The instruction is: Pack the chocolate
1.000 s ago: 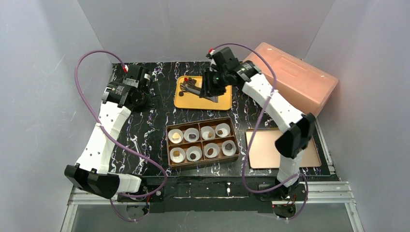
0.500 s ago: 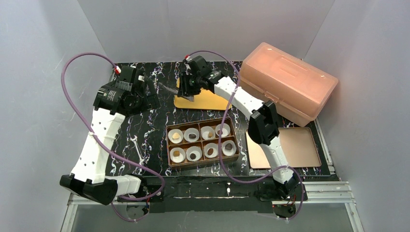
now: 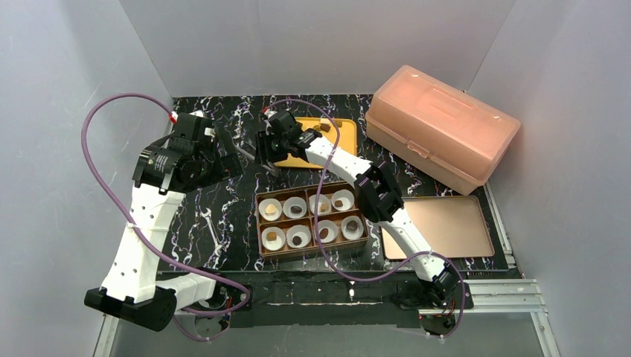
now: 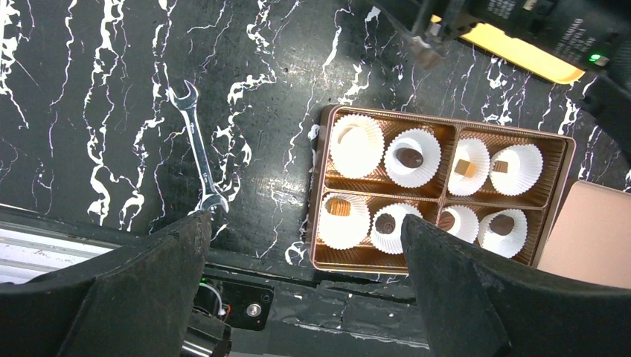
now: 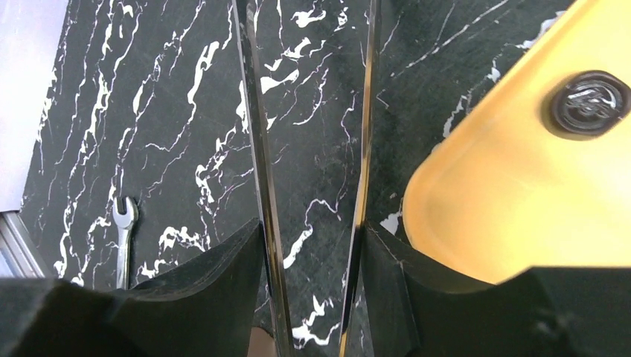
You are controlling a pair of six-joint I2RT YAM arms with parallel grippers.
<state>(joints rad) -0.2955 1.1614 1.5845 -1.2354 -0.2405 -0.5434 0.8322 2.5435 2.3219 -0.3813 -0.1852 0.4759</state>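
Nearest, chocolate [image 4: 410,157] pieces are sitting in paper cups [image 4: 357,145] in the brown box [image 3: 311,189], while farther back the wide-open, empty left gripper [image 3: 223,152] and part-open right gripper [image 3: 262,156] holding metal tongs are hovering near light, smooth, likely fragile pieces [image 3: 321,128] on the yellow tray [image 3: 338,149], best pinched gently across their sides.

Black table [image 3: 223,223] veined with white marble streaks. Lay flat at left near side, a small silver open-ended wrench [image 3: 209,224], well apart from all else. Stood at centre, a brown partitioned box [image 3: 311,220], eight white pleated paper cups [image 3: 270,209] in its compartments. Lay just right of that box, a flat copper-toned lid [image 3: 446,227]. Sat beyond the box, toward the far edge, a yellow tray [image 3: 338,141]. Rested at far right, set at an angle, a closed translucent pink plastic case [image 3: 440,126]. Enclosed on three sides by plain pale walls [image 3: 312,44].
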